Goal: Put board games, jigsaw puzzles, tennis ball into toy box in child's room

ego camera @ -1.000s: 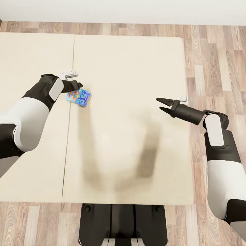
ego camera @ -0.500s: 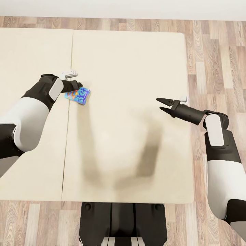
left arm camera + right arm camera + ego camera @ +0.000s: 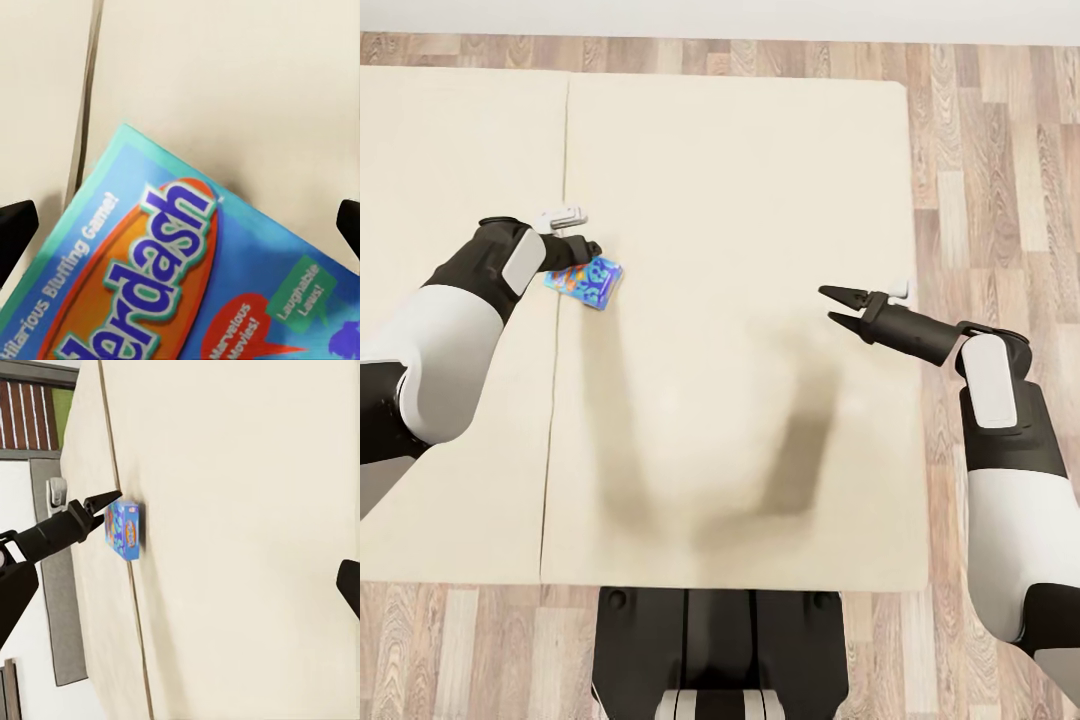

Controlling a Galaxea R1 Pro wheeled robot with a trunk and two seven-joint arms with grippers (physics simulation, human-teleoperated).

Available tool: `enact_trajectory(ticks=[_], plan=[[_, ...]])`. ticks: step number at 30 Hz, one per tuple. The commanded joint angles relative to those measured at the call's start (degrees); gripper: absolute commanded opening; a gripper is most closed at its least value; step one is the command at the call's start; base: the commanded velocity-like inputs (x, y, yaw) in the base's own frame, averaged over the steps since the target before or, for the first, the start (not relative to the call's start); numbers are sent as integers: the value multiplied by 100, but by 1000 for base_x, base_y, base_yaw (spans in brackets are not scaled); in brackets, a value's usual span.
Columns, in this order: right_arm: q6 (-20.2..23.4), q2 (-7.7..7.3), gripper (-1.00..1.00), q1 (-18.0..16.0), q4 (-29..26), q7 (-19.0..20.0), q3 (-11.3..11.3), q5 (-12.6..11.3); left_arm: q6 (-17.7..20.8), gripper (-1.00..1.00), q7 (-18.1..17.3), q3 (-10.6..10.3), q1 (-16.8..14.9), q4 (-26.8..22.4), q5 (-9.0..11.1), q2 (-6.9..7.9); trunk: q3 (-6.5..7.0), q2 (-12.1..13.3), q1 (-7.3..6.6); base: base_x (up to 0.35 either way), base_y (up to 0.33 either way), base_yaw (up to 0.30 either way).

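Note:
A small blue board game (image 3: 585,283) lies on the beige bed (image 3: 740,200), right beside the seam between the two mattress parts. My left gripper (image 3: 592,248) hovers just behind and over it. In the left wrist view the game's printed cover (image 3: 187,285) lies close below my left gripper (image 3: 180,232), whose fingers stand wide apart, open, with nothing gripped. My right gripper (image 3: 837,305) hangs open over the bed's right side, far from the game. In the right wrist view the game (image 3: 124,529) sits under the left gripper's tips (image 3: 101,502).
Wood-plank floor (image 3: 990,150) runs along the bed's right side and far end, with a white wall beyond. My dark base (image 3: 720,650) stands against the bed's near edge. The mattress seam (image 3: 560,330) runs front to back on the left.
The whole picture has shifted a little: the bed's far edge sits higher and the seam further left, so the camera moved. Both arms keep their pose. The blue game still rests on the bed.

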Motion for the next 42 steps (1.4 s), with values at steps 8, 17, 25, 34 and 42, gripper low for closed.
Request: enact_trajectory(ticks=[8,17,25,34,42], plan=[[23,-6,100,-2,-16,55,-21,48,90,100,3,25,-1,-17,66,-5,-38,-4,1,0,0,0],[23,2,100,-2,-19,55,-21,50,512,100,-2,35,-1,-53,77,10,-40,-4,1,0,0,0],[23,0,100,-2,-20,55,-25,57,719,100,-3,51,-4,-63,77,13,-40,-4,1,0,0,0],[23,1,100,-2,-17,55,-23,57,975,100,0,60,-23,-80,72,5,-40,-4,1,0,0,0],[23,2,100,-2,-13,55,-22,57,1341,100,6,57,-60,-237,68,-5,-40,-4,1,0,0,0]])
